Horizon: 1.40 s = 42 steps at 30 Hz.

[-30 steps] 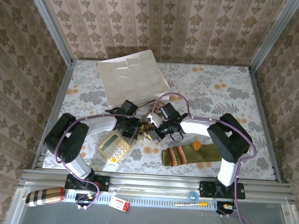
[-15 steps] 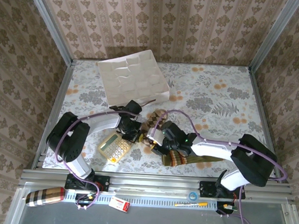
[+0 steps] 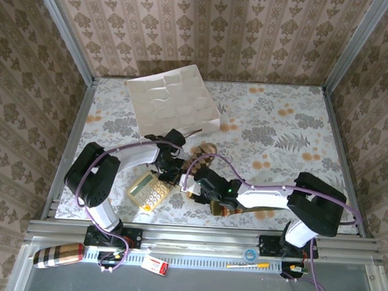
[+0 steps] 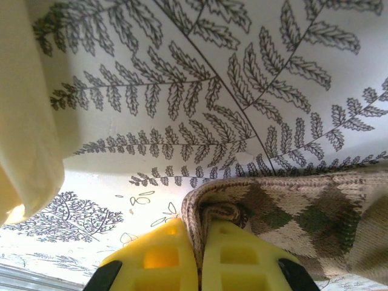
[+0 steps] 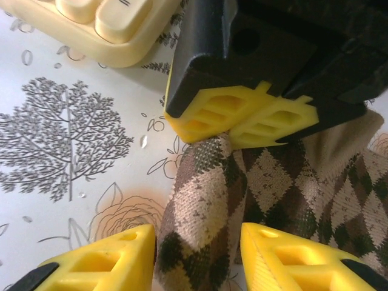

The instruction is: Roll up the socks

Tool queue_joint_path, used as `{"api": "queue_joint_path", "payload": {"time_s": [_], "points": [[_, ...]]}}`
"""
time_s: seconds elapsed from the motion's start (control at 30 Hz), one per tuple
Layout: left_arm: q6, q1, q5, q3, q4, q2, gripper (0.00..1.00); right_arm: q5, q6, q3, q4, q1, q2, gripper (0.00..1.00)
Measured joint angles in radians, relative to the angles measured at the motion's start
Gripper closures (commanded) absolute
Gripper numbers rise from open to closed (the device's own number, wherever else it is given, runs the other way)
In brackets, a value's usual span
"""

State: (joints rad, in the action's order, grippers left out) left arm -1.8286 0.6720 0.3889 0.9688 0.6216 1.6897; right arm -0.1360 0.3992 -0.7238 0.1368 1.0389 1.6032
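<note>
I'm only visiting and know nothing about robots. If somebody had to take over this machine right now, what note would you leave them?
Left gripper: shut on the edge of the argyle sock.
Right gripper: open, with a finger on either side of a bunched fold of that sock, close to the left gripper.
Olive sock with striped cuff: lying partly under the right arm, in neither gripper.
Yellow calculator: next to the work, not part of the job.
Done: the argyle sock is gathered up, but no finished roll can be seen.
Left: roll the socks.
</note>
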Motion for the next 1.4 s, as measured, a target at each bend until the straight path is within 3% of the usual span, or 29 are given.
{"api": "queue_joint_path", "payload": {"time_s": [0.13, 0.27, 0.43, 0.6, 1.0, 1.4], "points": [[0.0, 0.0, 0.0, 0.0, -0.001, 0.0, 1.0, -0.019, -0.001, -0.045, 0.002, 0.0, 0.065, 0.68], [0.0, 0.0, 0.0, 0.0, -0.008, 0.0, 0.99, -0.025, -0.028, -0.061, 0.0, -0.009, 0.093, 0.92], [0.006, -0.013, -0.007, -0.026, -0.059, -0.023, 0.66, 0.015, -0.09, -0.07, -0.01, -0.047, 0.093, 1.0], [0.026, -0.041, -0.023, -0.06, -0.076, -0.101, 0.46, 0.137, -0.173, -0.074, -0.027, -0.132, 0.093, 1.0], [0.096, -0.055, -0.046, -0.113, -0.222, -0.18, 0.49, 0.497, -0.337, -0.166, -0.132, -0.33, 0.16, 1.0], [0.15, -0.025, -0.045, -0.138, -0.37, -0.145, 0.56, 0.688, -0.413, -0.27, -0.248, -0.422, 0.248, 1.0]]}}
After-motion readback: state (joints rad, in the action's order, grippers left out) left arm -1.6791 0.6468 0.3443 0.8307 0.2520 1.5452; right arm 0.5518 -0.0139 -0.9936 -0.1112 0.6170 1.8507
